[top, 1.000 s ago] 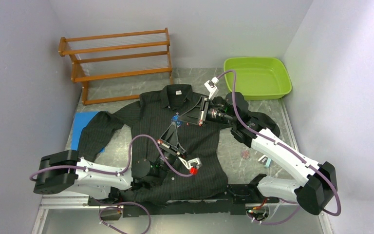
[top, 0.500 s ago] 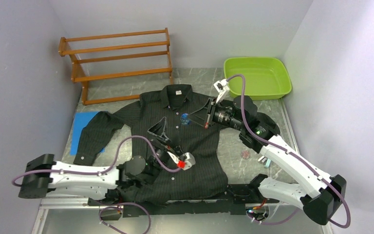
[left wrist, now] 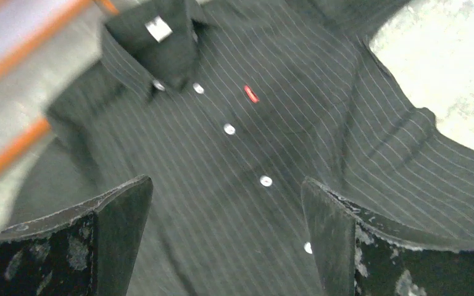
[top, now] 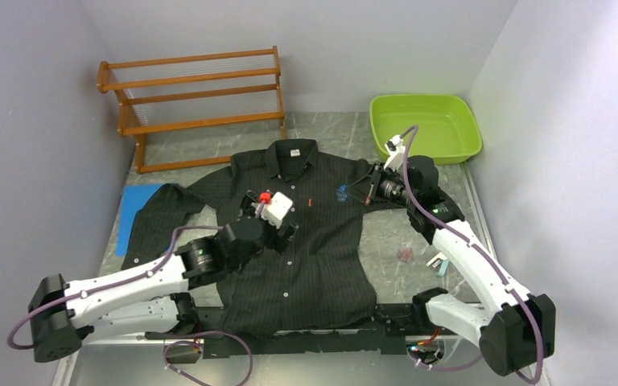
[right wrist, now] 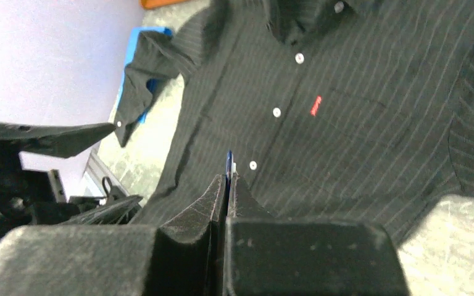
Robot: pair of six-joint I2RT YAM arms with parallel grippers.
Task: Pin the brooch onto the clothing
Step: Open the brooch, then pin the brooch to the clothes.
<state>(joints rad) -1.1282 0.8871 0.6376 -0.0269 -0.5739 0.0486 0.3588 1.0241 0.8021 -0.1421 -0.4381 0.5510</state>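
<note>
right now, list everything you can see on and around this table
shirt: one, black with pale pinstripes, laid flat mid-table
brooch: one, blue, pinched in the right gripper over the shirt's chest
rack: one, brown wood, back left
basin: one, lime green, back right
mat: one, blue, partly under a sleeve
small pink item: one, on the table right of the shirt
left gripper: one, black, open above the shirt front
right gripper: one, black, shut on the brooch
</note>
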